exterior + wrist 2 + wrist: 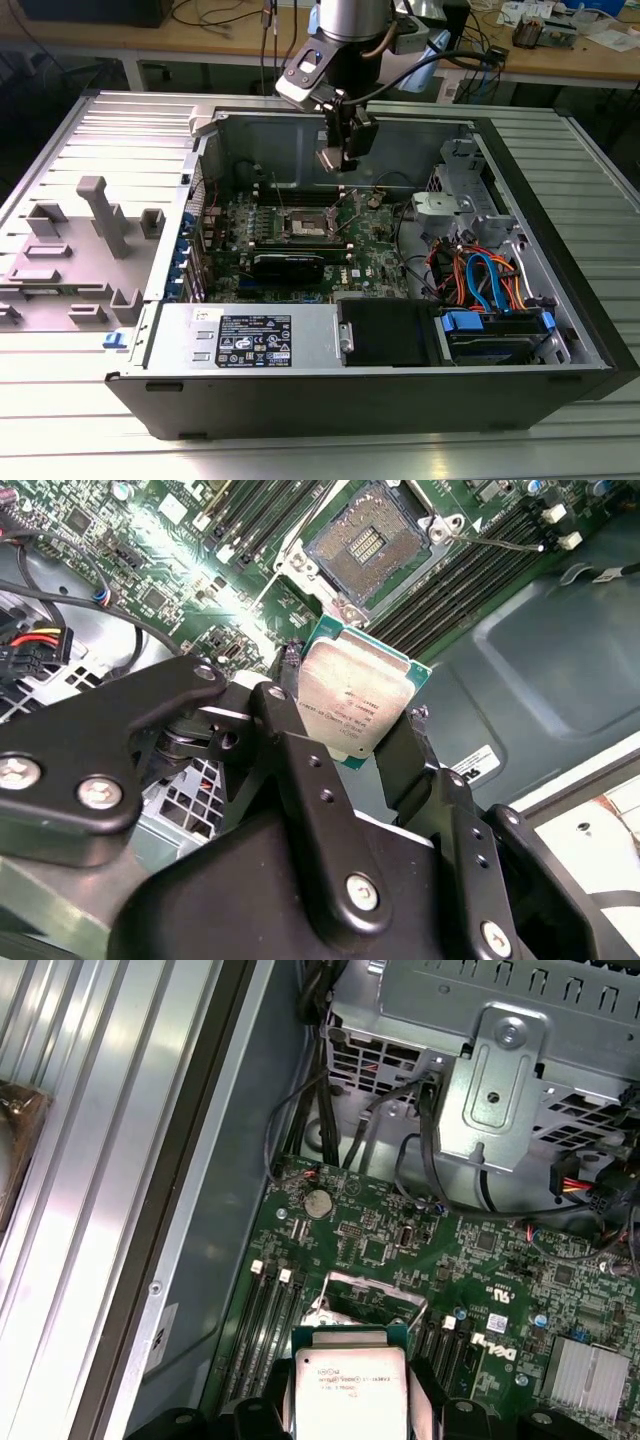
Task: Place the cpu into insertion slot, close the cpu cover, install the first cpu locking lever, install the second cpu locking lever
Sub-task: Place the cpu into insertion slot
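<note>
claw point(354, 685): clamped on cpu point(345, 712) by two opposite edges | cpu: raised above insertion slot point(368, 545), clear of it | slot: uncovered, below and ahead of claw tips

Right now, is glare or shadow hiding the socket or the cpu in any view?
Second wrist view: glare patch on the motherboard beside the socket, itself readable; the cpu in the claw shines pale. First wrist view: bright streaks on the ribbed table. Exterior view: socket dim inside the case.
</note>
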Robot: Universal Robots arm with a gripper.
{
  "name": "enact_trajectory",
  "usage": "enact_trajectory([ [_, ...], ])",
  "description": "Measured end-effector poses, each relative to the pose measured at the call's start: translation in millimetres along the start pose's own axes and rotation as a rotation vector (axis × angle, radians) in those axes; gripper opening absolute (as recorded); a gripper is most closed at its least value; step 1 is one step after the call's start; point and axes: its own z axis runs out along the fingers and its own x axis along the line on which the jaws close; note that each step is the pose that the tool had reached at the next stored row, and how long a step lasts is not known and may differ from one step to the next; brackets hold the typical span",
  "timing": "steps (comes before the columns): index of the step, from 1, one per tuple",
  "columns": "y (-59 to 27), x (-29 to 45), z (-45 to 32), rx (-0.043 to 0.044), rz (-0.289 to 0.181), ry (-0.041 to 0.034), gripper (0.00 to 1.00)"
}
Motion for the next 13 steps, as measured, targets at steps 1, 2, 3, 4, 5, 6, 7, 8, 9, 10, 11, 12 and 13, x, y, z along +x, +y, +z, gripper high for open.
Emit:
enact_trajectory([
  [1,0.0,-0.1,0.0,0.0,0.0,0.0,0.55],
  [2,0.0,-0.2,-0.1,0.0002,0.0,-0.0002,0.55],
  [3,-0.1,-0.2,-0.1,0.0001,0.001,-0.0002,0.55],
  [4,-0.1,-0.3,0.0,0.0001,0.001,-0.0002,0.55],
  [5,0.0,-0.3,0.0,0.0,0.001,-0.0001,0.55],
  [6,0.0,-0.3,0.0,0.0001,0.001,-0.0001,0.55],
  [7,-0.1,-0.3,0.0,0.0001,0.001,-0.0001,0.55],
  [8,-0.1,-0.3,0.0,0.0,0.001,-0.0001,0.55],
  [9,-0.1,-0.3,0.1,0.0001,0.004,-0.0004,0.55],
  [10,-0.1,-0.3,0.3,0.0003,0.012,-0.0007,0.55],
  [11,-0.1,-0.3,0.6,0.0005,0.022,-0.001,0.55],
  [12,-0.1,-0.3,0.8,0.0007,0.037,-0.0016,0.55],
  [13,-0.1,-0.3,1.1,0.0011,0.055,-0.0023,0.55],
])
